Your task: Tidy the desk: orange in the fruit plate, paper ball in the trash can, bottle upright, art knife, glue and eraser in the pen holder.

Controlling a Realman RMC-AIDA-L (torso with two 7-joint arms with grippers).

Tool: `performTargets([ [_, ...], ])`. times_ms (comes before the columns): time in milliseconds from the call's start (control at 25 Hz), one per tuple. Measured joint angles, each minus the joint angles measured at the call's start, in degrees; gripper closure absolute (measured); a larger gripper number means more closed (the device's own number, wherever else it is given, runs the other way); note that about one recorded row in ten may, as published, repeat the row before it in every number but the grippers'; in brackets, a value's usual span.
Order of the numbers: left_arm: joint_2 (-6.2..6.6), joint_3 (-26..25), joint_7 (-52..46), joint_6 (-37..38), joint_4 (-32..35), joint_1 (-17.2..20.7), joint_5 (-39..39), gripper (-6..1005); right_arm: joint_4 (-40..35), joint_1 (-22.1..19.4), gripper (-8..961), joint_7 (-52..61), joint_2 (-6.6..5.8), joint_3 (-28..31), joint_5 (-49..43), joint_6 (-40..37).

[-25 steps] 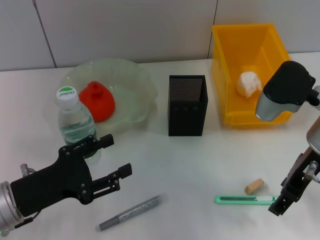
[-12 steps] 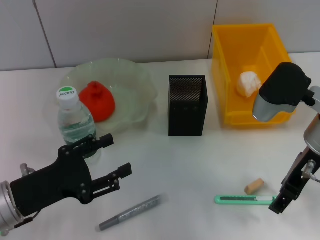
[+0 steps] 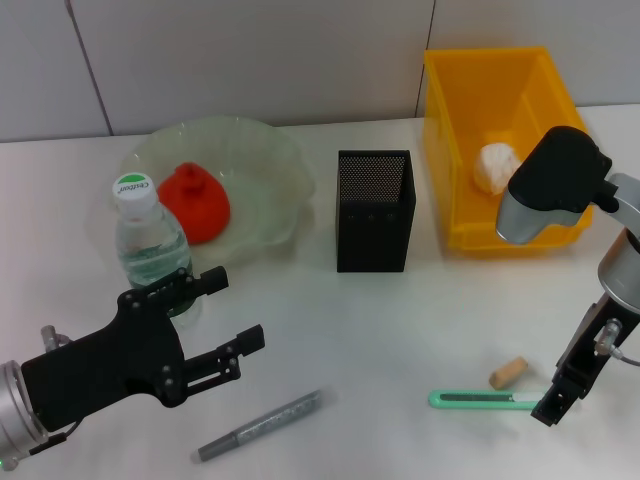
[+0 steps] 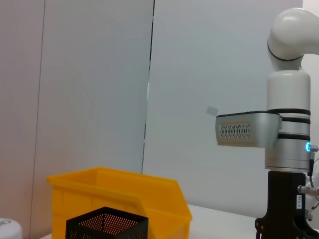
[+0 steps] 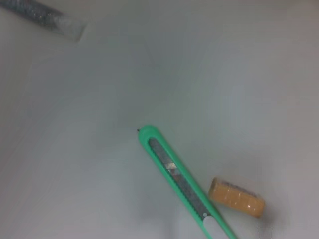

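Nearest the robot, a grey glue stick (image 3: 259,425) lies slantwise on the white bench (image 3: 400,330), just ahead of the left tool (image 3: 225,318), which hangs above the bench with its black fingers spread apart and nothing between them. On the right side, the green art knife (image 3: 484,400) lies flat and nearly crosswise, and the right tool (image 3: 556,402) stands over its right-hand end, pointing down at the handle; its fingers are open and have not closed on the knife. In the right wrist view the art knife (image 5: 181,179) runs diagonally with its blade slider showing, and the tan eraser (image 5: 236,197) sits just beside its handle end, not touching it, while the end of the glue stick (image 5: 47,16) shows well apart in a corner. In the head view the eraser (image 3: 507,372) rests slightly beyond the knife. Farther back on the left, the water bottle (image 3: 150,245) stands upright with its cap on, just in front of the pale green fruit plate (image 3: 270,160), in which the orange (image 3: 194,203) sits. The black mesh pen holder (image 3: 374,210) stands mid-bench, and beyond it to the right the yellow trash can (image 3: 480,90) holds the white paper ball (image 3: 497,166).
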Motion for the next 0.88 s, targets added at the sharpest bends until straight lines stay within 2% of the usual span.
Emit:
performTargets([
  [880,0.00,0.00,0.03,0.06,0.00,0.07,0.00,219,-0.49,0.42,192,1.73,0.09,-2.96,-0.27,1.39],
])
